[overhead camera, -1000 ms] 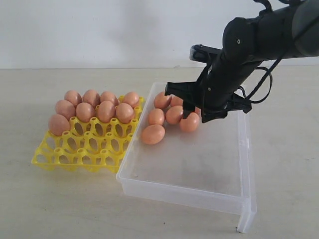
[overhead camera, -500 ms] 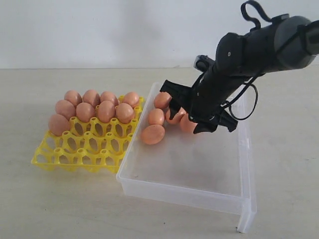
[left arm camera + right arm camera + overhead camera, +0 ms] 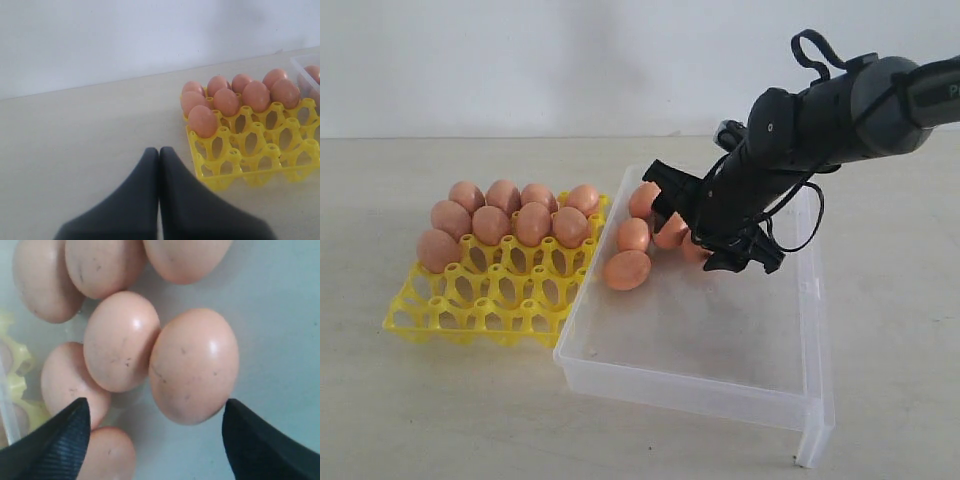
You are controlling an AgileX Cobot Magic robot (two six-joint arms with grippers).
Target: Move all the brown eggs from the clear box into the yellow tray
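between the spread fingers [image 3: 50, 440] of the right gripper [image 3: 155, 412], two brown eggs [image 3: 194, 365] lie touching side by side on the floor of the clear box [image 3: 690, 385], neither one pinched. more eggs crowd just beyond the fingertips. ahead of the left gripper [image 3: 159, 152], whose fingers are pressed together on nothing, sits the yellow tray [image 3: 240, 172], with nine eggs seated in the cups farther from those fingers.

Right gripper [image 3: 155, 404] agape, left gripper [image 3: 159, 151] closed.
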